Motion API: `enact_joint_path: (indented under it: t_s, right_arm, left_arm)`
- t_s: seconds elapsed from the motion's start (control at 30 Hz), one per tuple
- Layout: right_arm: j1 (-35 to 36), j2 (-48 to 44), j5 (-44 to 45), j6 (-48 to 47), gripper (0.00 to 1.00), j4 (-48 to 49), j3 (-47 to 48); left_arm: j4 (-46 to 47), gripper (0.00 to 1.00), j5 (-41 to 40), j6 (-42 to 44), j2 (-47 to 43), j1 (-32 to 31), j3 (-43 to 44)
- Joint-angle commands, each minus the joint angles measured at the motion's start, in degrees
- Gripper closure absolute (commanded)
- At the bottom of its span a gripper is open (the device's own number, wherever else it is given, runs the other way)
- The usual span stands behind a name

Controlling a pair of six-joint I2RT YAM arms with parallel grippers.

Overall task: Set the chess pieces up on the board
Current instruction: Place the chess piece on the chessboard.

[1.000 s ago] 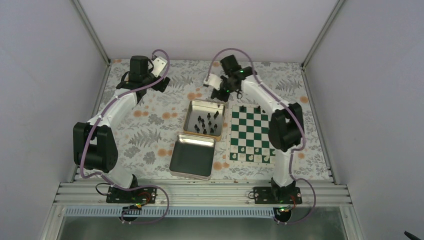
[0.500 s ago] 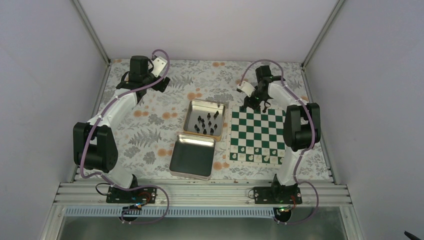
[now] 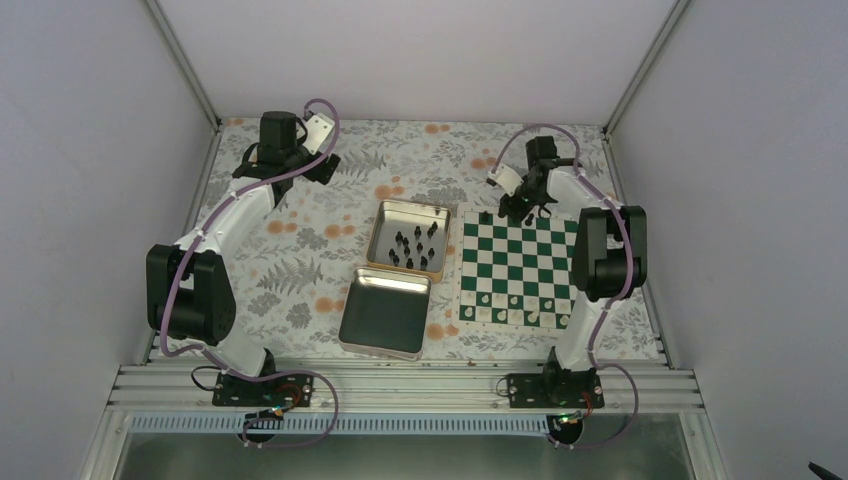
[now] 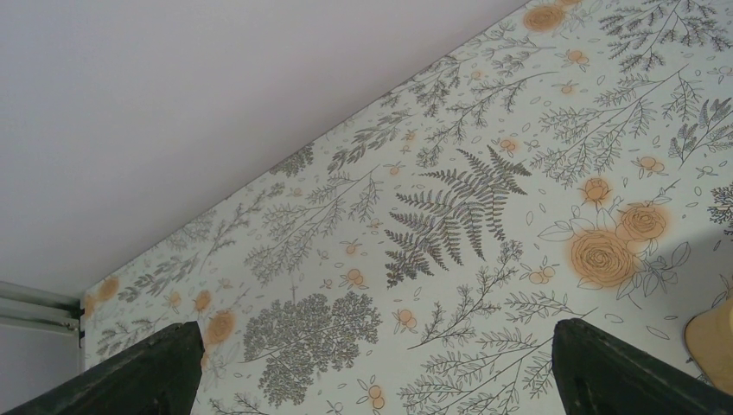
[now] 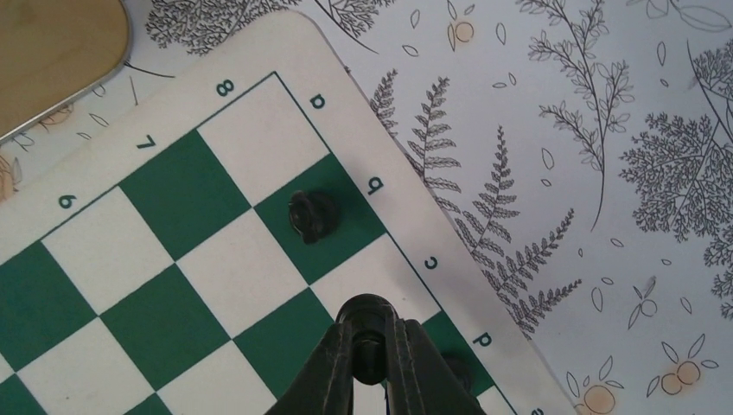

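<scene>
right gripper (image 5: 370,346): fingers drawn together on a small black piece (image 5: 367,318), whose rounded head shows between the tips. it hangs over the far edge row of the board (image 5: 173,285), roughly above the white square marked c, row 8. standing piece (image 5: 311,214): black, upright on the green square marked b, just beside the gripper on its a-corner side and apart from it. dark shape (image 5: 458,367): on the d side, half hidden behind a finger; cannot tell for sure that it is a piece. relation for the coming move, as judged: the open square lies almost straight below the small black piece, whose long axis looks near vertical, so a short lowering between the two neighbours seems called for, with the standing piece the likelier one to be nudged. stock: more black pieces (image 3: 412,243) stand in the open tin (image 3: 415,206) left of the board, well apart from the right gripper. left gripper (image 4: 373,337): fingers wide apart, holding nothing, over the patterned table (image 4: 467,207) at the far left; the farther arm from the board.
</scene>
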Motion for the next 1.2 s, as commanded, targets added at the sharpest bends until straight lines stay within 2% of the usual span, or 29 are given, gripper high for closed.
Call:
enact_joint_path:
  t_s: [0.0, 0.6, 1.17]
  right_arm:
    - [-1.0, 1.0, -0.5, -1.1, 0.95, 1.7, -0.4]
    - [-1.1, 5.8, -1.7, -1.3, 0.94, 1.5, 2.5]
    - [-1.1, 6.5, -1.5, -1.6, 0.88, 0.2, 2.8]
  left_arm:
    - [0.6, 0.00, -0.2, -0.1, 0.5, 0.1, 0.8]
    - [0.7, 0.00, -0.4, 0.0, 0.6, 0.1, 0.5]
    - [0.5, 0.00, -0.1, 0.4, 0.9, 0.0, 0.5]
